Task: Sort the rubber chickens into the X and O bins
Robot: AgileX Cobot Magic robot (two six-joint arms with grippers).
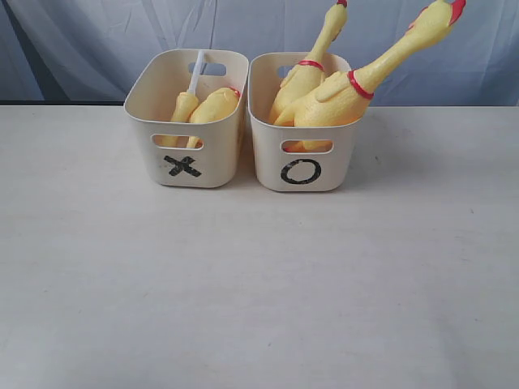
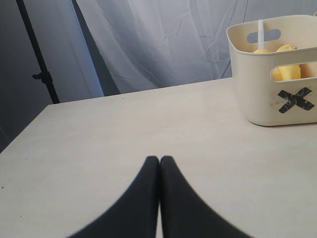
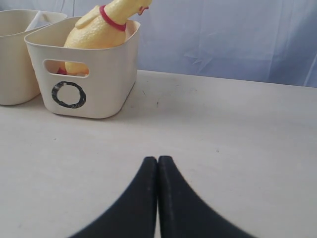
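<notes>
Two cream bins stand side by side at the back of the table. The X bin (image 1: 212, 162) holds a headless yellow chicken body (image 1: 216, 105) and a slim fragment with a white tube (image 1: 196, 71). Two whole rubber chickens (image 1: 357, 81) lean out of the O bin (image 1: 268, 158), necks pointing up and right. In the left wrist view the X bin (image 2: 257, 94) is off to one side of my left gripper (image 2: 159, 158), which is shut and empty. My right gripper (image 3: 157, 158) is shut and empty too, the O bin (image 3: 106, 74) some way beyond it. Neither gripper shows in the exterior view.
The pale table (image 1: 259, 284) stretches wide in front of the bins. A light blue-white curtain (image 1: 81, 40) hangs behind it. A dark stand pole (image 2: 37, 54) rises past the table's far edge in the left wrist view.
</notes>
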